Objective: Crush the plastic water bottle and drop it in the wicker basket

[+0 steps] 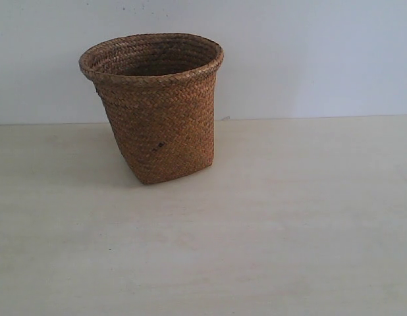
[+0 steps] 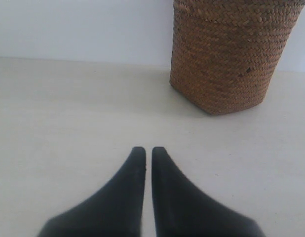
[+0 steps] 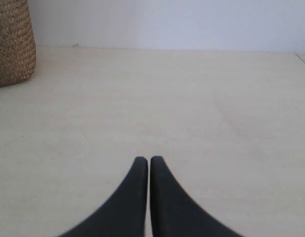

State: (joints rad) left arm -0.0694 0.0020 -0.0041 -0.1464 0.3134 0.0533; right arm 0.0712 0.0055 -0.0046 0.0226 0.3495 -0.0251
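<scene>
The brown wicker basket (image 1: 154,105) stands upright on the pale table, left of the middle in the exterior view, with a small dark mark on its side. The left wrist view shows its lower body (image 2: 226,54), and its edge (image 3: 12,44) appears in the right wrist view. My left gripper (image 2: 148,150) is shut with nothing between its black fingers, well above the table and short of the basket. My right gripper (image 3: 149,160) is also shut and empty, over bare table to the side of the basket. The plastic water bottle is out of view in all three views. Neither arm shows in the exterior view.
The light wooden table (image 1: 269,224) spreads around the basket and meets a plain white wall (image 1: 309,52) behind it. The table's far right edge (image 3: 301,58) shows in the right wrist view.
</scene>
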